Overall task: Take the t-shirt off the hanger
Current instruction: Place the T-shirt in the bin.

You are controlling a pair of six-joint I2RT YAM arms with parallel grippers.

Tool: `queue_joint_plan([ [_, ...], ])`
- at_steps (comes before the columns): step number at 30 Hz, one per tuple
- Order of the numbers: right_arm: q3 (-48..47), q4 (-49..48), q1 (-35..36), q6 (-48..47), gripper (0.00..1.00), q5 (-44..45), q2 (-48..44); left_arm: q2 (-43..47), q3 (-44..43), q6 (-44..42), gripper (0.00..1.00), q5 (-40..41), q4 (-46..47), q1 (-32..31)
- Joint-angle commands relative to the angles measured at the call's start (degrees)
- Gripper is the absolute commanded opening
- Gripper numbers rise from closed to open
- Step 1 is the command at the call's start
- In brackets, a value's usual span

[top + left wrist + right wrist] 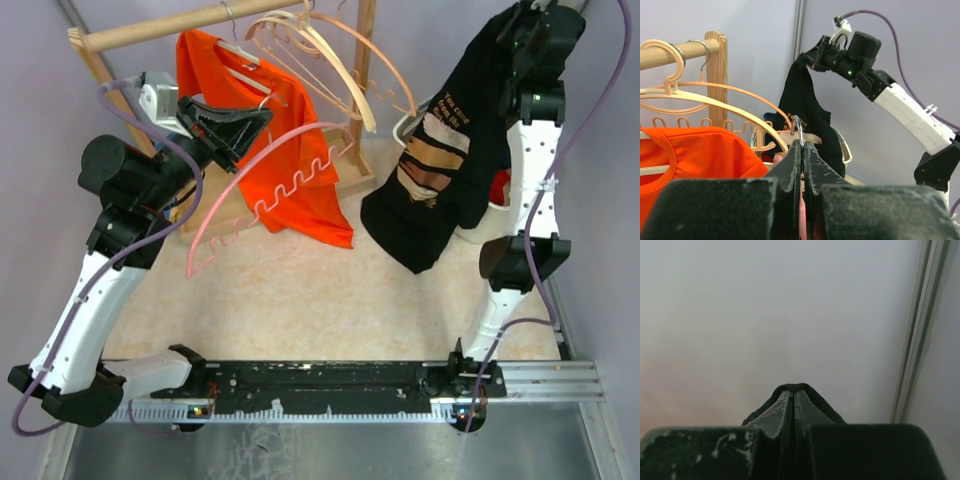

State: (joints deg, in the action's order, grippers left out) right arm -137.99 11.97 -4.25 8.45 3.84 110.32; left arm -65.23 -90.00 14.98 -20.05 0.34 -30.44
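The right gripper [510, 26] is raised high, to the right of the wooden rack [150, 32], with its jaws pinched fully together on a fold of the black t-shirt [430, 225]. The shirt hangs down from that grip in a long drape, its printed side facing left, with its lower end close over the table [300, 300]. In the right wrist view, the gripper [794, 397] has a ridge of the black t-shirt [790, 387] pinched between its tips.

The left gripper [266, 113] sits just in front of the rack, its jaws closed tight on the top of a pink hanger [325, 126]. The hanger is bare and slants down to the left, across the front of an orange t-shirt [310, 210] that hangs from the rack. The left wrist view shows the gripper [801, 150] clamped just below the metal hook [799, 127], with the pink hanger [802, 212] showing between the fingers.

The black t-shirt [805, 100] is well apart from the pink hanger. A cluster of empty hangers [340, 70] hangs on the rack between them.
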Motion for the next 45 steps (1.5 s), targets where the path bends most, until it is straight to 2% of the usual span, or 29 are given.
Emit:
queue_joint_plan([
  [1, -1.99, 1.86, -1.73, 1.42, 0.00, -2.88, 2.90, -0.04, 0.27, -0.11, 0.00, -0.64, 5.94, 0.00],
  [7, 13.00, 6.06, -2.25, 1.77, 0.00, -3.32, 0.76, -1.25, 0.78, 0.11, 0.00, -1.17, 8.00, 0.01],
  [8, 16.70, 6.28, -2.25, 2.23, 0.07, -3.50, -0.76, -1.71, 0.52, -0.14, 0.00, -1.02, 8.05, -0.04],
  [9, 20.75, 6.00, -2.25, 2.68, 0.21, -3.91, -2.80, -2.18, 0.09, -0.46, 0.00, -0.65, 7.76, 0.02],
  [10, 24.93, 5.36, -2.27, 2.97, 0.28, -4.32, -5.05, -2.71, -0.21, -0.73, 0.00, -0.39, 7.74, 0.02],
  [16, 46.80, -0.21, -1.10, 4.53, 0.39, -4.76, -21.97, -4.05, 0.44, -1.44, 0.00, 0.90, 8.99, 0.02],
  [20, 53.07, 2.13, 4.07, 1.37, 0.49, -1.20, -30.21, -2.99, 2.52, -1.71, 0.00, 2.09, 10.58, 0.02],
  [28, 63.33, 5.20, 17.86, 0.46, 0.55, 4.93, -41.07, -1.24, 5.26, -1.63, 0.00, 4.16, 11.26, 0.03],
  [35, 72.35, 7.80, 27.10, 4.64, 0.58, 11.27, -43.97, 0.80, 6.19, -2.31, 0.00, 9.13, 10.56, -0.03],
  [41, 76.39, 10.38, 33.26, 6.39, 0.65, 16.66, -36.66, 1.72, 6.88, -2.33, 0.00, 9.59, 10.24, -0.02],
  [45, 79.17, 6.34, 33.60, 8.00, 0.67, 15.54, -32.53, 2.33, 7.78, -2.68, 0.00, 10.25, 10.12, 0.03],
])
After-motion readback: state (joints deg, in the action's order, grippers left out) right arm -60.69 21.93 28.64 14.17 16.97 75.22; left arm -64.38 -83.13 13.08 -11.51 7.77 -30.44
